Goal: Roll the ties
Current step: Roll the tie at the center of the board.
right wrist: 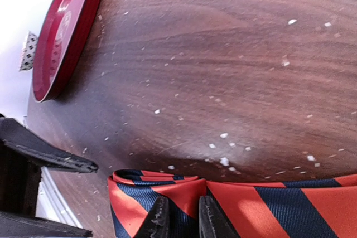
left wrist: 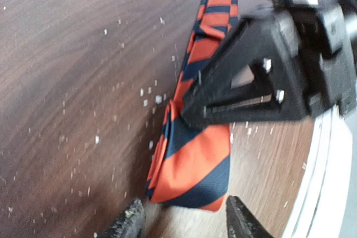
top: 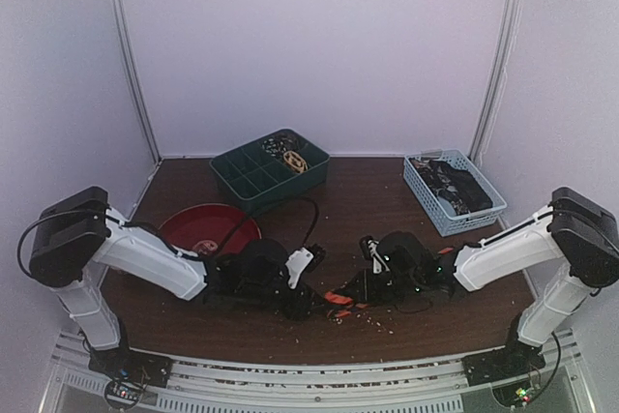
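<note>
Your left pincer [left wrist: 187, 222] stands released, and the folded end of the striped tie [left wrist: 192, 165] lies just ahead of its tips. Your right pincer [right wrist: 179, 220] is clenched on that tie near the fold, band trailing sideways.

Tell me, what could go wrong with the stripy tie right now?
The left gripper is open, so the folded end of the striped tie lies loose and could flop undone. The right gripper pinches only a small bit beside the fold, so the cloth might slip out. Both grippers sit very close together, so they could bump.
</note>
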`<state>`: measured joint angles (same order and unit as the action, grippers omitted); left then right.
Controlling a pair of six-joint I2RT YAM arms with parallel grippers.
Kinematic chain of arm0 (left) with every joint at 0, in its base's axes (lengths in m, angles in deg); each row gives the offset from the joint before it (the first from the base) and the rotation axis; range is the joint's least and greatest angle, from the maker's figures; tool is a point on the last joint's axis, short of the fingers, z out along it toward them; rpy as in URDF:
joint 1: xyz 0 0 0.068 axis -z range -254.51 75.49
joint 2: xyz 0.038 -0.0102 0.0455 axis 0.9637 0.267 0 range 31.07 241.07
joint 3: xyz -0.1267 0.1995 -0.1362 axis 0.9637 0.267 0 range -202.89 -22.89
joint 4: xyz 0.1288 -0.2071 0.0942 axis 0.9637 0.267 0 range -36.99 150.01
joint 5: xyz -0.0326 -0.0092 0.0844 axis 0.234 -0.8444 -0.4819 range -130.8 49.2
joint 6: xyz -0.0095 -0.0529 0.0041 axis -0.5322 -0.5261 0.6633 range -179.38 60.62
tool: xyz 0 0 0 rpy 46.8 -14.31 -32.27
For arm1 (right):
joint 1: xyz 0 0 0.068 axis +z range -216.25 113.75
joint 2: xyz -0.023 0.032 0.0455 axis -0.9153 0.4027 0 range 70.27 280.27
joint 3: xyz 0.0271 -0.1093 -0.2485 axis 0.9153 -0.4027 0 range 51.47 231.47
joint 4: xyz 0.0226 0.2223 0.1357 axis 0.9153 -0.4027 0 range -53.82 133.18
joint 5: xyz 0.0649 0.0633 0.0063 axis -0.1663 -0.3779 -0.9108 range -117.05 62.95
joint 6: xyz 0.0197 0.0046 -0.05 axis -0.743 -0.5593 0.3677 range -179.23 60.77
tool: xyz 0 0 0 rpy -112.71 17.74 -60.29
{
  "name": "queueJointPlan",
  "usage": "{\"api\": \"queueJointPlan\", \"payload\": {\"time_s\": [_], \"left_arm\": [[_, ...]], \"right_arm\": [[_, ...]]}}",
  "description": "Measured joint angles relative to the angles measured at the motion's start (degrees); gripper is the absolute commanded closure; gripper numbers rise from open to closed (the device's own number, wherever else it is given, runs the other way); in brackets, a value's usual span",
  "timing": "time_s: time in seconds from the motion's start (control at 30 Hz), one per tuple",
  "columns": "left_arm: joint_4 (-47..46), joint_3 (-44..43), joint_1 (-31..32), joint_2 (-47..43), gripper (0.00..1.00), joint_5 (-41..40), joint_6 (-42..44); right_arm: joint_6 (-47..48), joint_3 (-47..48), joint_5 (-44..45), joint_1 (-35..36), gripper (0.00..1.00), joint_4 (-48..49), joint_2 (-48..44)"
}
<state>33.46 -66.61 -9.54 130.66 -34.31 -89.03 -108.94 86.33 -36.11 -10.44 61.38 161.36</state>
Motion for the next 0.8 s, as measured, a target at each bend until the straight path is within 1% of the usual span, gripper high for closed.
{"api": "queueJointPlan", "payload": {"time_s": [0.07,0.13,0.23,0.33,0.4,0.43,0.47,0.53,0.57,0.6,0.63,0.7,0.8], "left_arm": [[-0.07,2.27,0.0,-0.9,0.51,0.2,1.77],[-0.13,3.39,0.0,-1.62,0.58,0.2,2.45],[0.11,5.11,0.0,-2.43,0.75,0.13,3.19],[0.09,5.68,0.0,-2.45,0.89,0.26,3.08],[-0.04,6.19,0.02,-2.43,0.91,0.61,2.84],[-0.02,6.32,0.09,-2.36,0.9,0.79,2.91],[-0.07,6.34,0.33,-2.12,0.83,0.79,2.67],[-0.11,6.36,0.61,-1.73,0.56,0.72,2.67],[-0.2,6.45,0.94,-1.64,0.49,0.59,2.86],[-0.5,6.62,1.4,-1.68,0.44,0.37,3.21],[-0.59,6.64,1.86,-1.75,0.4,0.04,3.82],[-0.39,6.64,2.49,-2.14,0.36,-0.83,5.51],[0.31,6.01,2.99,-2.64,0.32,-2.03,8.55]], "right_arm": [[-0.74,-0.39,-1.25,0.0,0.81,1.64,0.35],[-1.6,-0.74,-2.25,0.02,0.8,2.8,0.7],[-2.58,-0.83,-3.39,0.11,0.79,4.22,1.36],[-2.82,-0.83,-3.91,0.26,0.79,4.85,1.84],[-2.69,-0.83,-3.91,0.28,0.79,4.87,1.95],[-2.56,-0.83,-3.89,0.28,0.79,4.85,1.95],[-2.32,-0.83,-3.89,0.31,0.79,4.74,1.95],[-1.86,-0.83,-3.89,0.31,0.79,4.66,1.95],[-1.68,-0.81,-3.89,0.31,0.79,4.63,1.95],[-1.49,-0.81,-3.89,0.31,0.79,4.61,1.95],[-1.36,-0.81,-3.89,0.31,0.79,4.61,1.95],[-1.2,-0.81,-3.89,0.31,0.79,4.63,1.95],[-1.05,-0.81,-3.87,0.31,0.79,4.63,1.95]]}}
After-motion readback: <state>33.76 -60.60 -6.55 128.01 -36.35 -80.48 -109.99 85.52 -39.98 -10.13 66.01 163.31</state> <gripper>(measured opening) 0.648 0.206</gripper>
